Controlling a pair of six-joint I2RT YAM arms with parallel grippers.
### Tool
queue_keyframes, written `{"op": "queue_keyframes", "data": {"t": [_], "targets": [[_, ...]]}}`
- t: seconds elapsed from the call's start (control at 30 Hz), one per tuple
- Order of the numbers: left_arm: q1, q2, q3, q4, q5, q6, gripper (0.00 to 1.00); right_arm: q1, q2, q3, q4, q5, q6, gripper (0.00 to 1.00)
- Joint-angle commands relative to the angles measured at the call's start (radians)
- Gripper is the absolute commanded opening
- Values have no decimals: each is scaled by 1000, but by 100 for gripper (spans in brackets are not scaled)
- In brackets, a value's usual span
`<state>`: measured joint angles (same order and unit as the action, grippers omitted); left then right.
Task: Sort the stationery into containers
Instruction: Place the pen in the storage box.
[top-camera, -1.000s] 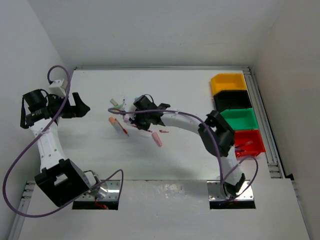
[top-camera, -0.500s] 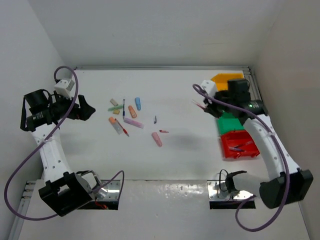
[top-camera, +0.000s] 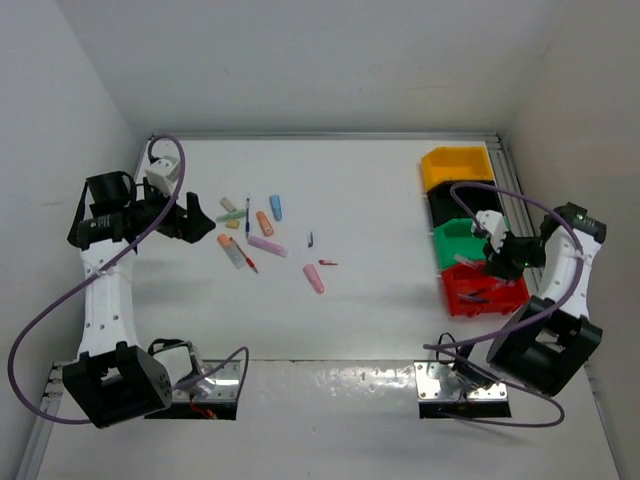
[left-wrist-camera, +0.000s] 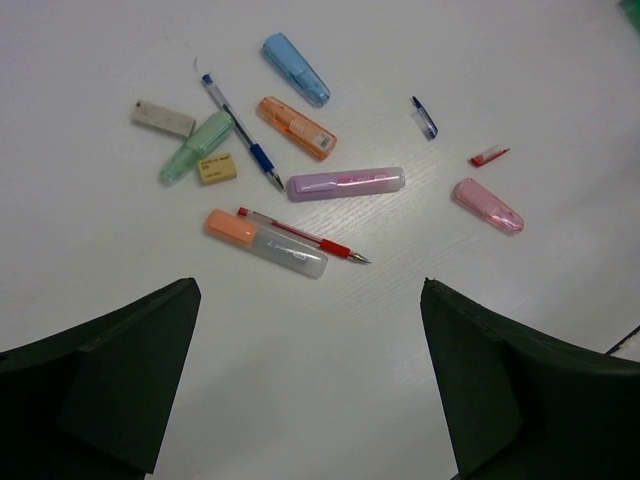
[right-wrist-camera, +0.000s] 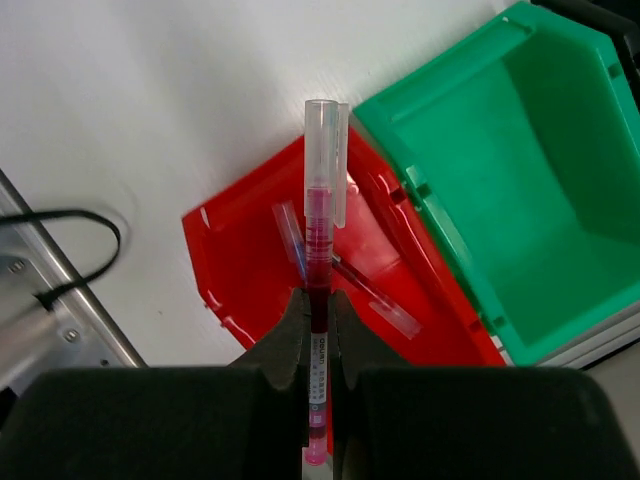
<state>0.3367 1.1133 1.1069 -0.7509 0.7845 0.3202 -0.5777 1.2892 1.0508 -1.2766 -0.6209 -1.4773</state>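
Note:
My right gripper (right-wrist-camera: 319, 300) is shut on a red pen (right-wrist-camera: 318, 220) and holds it above the red bin (right-wrist-camera: 235, 265), which has two pens in it. In the top view the right gripper (top-camera: 497, 262) hangs over the red bin (top-camera: 470, 305). My left gripper (left-wrist-camera: 309, 285) is open and empty, just short of the loose stationery: a red pen (left-wrist-camera: 305, 236), an orange marker (left-wrist-camera: 297, 127), a lilac marker (left-wrist-camera: 345, 183), a blue pen (left-wrist-camera: 240, 130), a green marker (left-wrist-camera: 197, 146), a blue marker (left-wrist-camera: 295, 70) and a pink marker (left-wrist-camera: 487, 206).
The yellow bin (top-camera: 458, 166), black bin (top-camera: 465, 200) and green bin (top-camera: 470, 235) stand in a row behind the red one along the right edge. Small erasers (left-wrist-camera: 163, 118) and loose pen caps (left-wrist-camera: 425, 117) lie among the markers.
The right arm swung from the pile at table centre to over the red bin, carrying a red pen. The left gripper moved right toward the pile.

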Motion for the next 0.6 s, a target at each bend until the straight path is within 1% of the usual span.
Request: {"op": "queue_keyframes", "data": {"t": [0.0, 0.03, 0.13, 0.23, 0.43, 0.57], "targets": [[-36, -13, -1, 44, -37, -6, 99, -45, 24, 6, -113, -36, -262, 0], [-42, -13, -1, 47, -45, -9, 99, -53, 27, -4, -87, -24, -294, 0], [-67, -4, 1, 53, -65, -21, 99, -62, 56, -32, -46, -2, -301, 0], [-97, -3, 8, 61, -96, -27, 99, -68, 91, -29, -32, 4, -294, 0], [-177, -9, 8, 91, -200, -64, 99, -115, 96, -84, -3, 26, -328, 0], [-235, -1, 18, 101, -235, -61, 99, -145, 111, -98, 2, 47, -351, 0]]}}
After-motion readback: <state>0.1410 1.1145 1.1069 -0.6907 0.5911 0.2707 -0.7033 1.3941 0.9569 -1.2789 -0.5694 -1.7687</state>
